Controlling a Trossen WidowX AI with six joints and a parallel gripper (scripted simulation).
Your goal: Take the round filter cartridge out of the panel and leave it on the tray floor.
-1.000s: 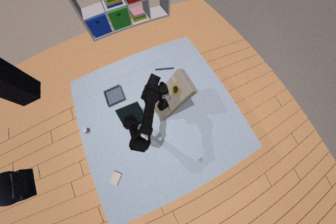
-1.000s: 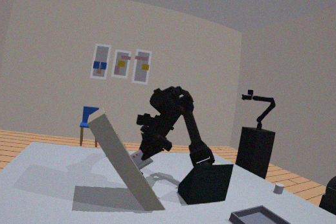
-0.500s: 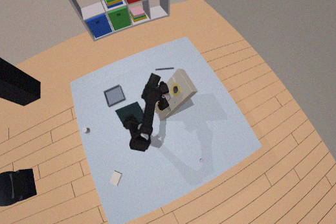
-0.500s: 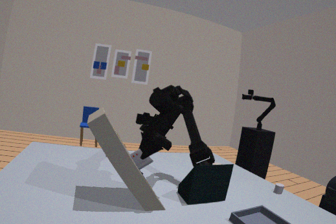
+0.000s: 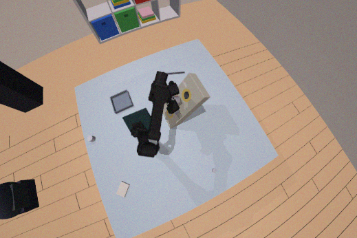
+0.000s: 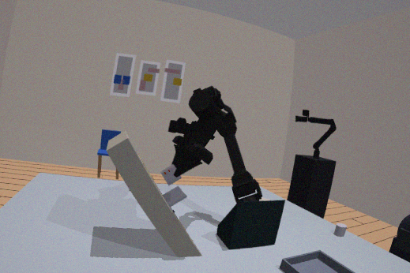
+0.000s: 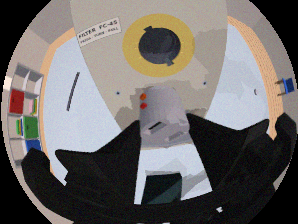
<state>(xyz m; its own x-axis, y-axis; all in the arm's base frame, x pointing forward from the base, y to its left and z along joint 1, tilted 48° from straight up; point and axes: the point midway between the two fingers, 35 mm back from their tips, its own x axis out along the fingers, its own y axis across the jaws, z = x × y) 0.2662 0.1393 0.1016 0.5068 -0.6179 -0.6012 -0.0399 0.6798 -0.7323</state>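
Note:
The filter cartridge, a light grey cylinder with two dark slots and two red-orange dots, is out of the panel. My gripper is shut on it, one finger on each side. In the exterior view it is held above a grey ledge on the tilted panel's front, with a gap between. The panel's yellow ring surrounds a dark, empty round socket. The shallow grey tray is empty.
The dark green base block stands between tray and panel. A dark rod lies behind the panel's far end. A small grey cylinder and a pale flat block lie farther off.

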